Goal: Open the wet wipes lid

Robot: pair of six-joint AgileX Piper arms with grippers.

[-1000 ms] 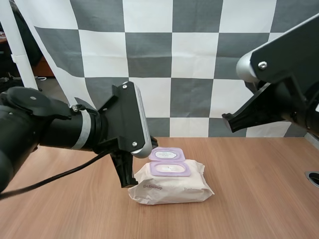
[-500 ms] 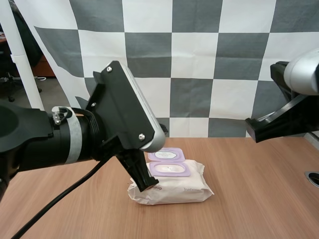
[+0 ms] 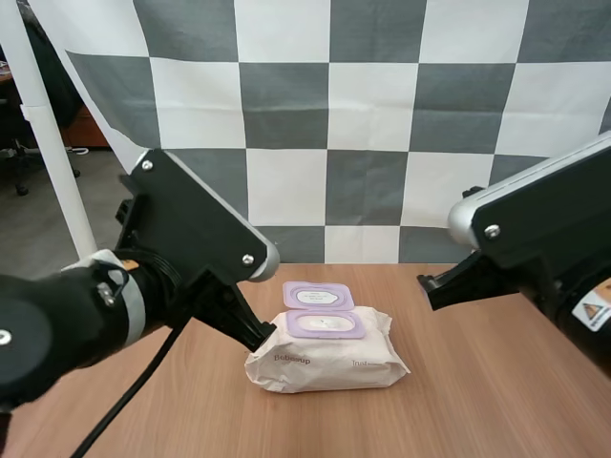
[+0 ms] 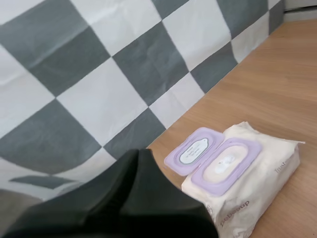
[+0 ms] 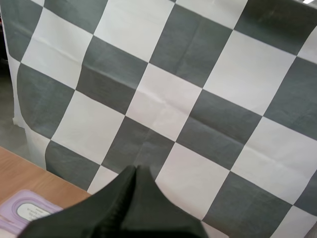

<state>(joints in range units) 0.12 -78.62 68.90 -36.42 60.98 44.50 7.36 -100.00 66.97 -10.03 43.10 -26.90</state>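
There is one pack of wet wipes (image 3: 329, 358), one lid (image 3: 319, 296), and two arms, each with one hand, over a single wooden worktop (image 3: 477, 401). At the left, the left hand (image 3: 260, 334) sits by the pack's left far corner. The left wrist view shows its fingers closed together in one dark wedge, holding nothing, with the pack (image 4: 247, 183) just beyond. The pack lies flat mid-worktop. Its purple lid is open, folded back to stick out above the worktop on the far side. At the right, the right hand (image 3: 430, 289) hangs above the worktop, well apart from the pack. Its fingers are also together and hold nothing. Half a second earlier the left arm reached lower over the pack and the right hand stood farther right. The pack and its open lid have not shifted.
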